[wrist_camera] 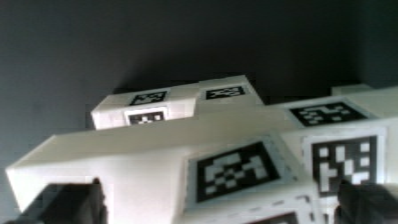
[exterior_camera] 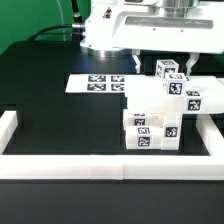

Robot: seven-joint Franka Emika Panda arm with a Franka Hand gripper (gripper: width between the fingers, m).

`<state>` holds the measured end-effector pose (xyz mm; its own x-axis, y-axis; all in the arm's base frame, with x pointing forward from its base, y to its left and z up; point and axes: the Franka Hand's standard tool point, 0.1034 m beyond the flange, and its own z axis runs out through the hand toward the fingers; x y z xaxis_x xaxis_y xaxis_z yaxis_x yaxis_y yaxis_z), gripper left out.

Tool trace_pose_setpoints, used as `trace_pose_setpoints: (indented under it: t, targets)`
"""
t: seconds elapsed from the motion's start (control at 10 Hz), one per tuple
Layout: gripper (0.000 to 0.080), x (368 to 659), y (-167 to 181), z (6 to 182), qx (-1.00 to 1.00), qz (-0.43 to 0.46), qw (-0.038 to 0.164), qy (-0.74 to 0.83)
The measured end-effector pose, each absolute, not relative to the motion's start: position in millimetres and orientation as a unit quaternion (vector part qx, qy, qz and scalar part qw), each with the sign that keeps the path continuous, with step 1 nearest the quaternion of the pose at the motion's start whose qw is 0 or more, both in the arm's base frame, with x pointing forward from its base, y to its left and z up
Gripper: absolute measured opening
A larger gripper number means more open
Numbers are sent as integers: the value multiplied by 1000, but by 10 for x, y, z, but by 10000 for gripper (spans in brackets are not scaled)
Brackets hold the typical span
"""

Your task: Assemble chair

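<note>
The chair (exterior_camera: 160, 108) is a cluster of chunky white tagged parts at the exterior view's right, resting on the black table. A boxy seat carries tagged blocks at its front (exterior_camera: 150, 132) and right (exterior_camera: 195, 98). My gripper (exterior_camera: 175, 66) is directly above it, jaws down around the topmost tagged block (exterior_camera: 170, 72). In the wrist view the white tagged part (wrist_camera: 214, 165) shows in the gap of my gripper (wrist_camera: 217, 208). The dark fingers (wrist_camera: 63, 205) stand clear of both of its sides. More tagged chair faces (wrist_camera: 178, 100) lie beyond it.
The marker board (exterior_camera: 98, 83) lies flat on the table at the exterior view's left of the chair. A long white border wall (exterior_camera: 100, 165) runs along the front, with side walls at the left (exterior_camera: 8, 128) and right (exterior_camera: 212, 130). The robot base (exterior_camera: 120, 30) stands behind.
</note>
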<state>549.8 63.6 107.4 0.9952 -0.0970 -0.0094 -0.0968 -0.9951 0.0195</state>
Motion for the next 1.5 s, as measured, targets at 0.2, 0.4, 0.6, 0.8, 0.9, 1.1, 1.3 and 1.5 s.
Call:
trace_pose_setpoints:
  t: [0.2, 0.4, 0.6, 0.8, 0.9, 1.1, 1.3, 1.5]
  targets:
    - [649, 5494, 631, 1070, 1000, -6, 13, -14]
    - [390, 5493, 632, 1067, 1000, -6, 13, -18]
    - [269, 5493, 632, 1067, 1000, -6, 13, -20]
    - [269, 5493, 631, 1066, 999, -6, 13, -35]
    - [269, 5493, 631, 1066, 998, -6, 13, -54]
    - [269, 5492, 635, 1064, 991, -5, 12, -136]
    - [271, 5492, 637, 1063, 976, -5, 10, -218]
    - [271, 5493, 638, 1061, 958, -5, 3, -287]
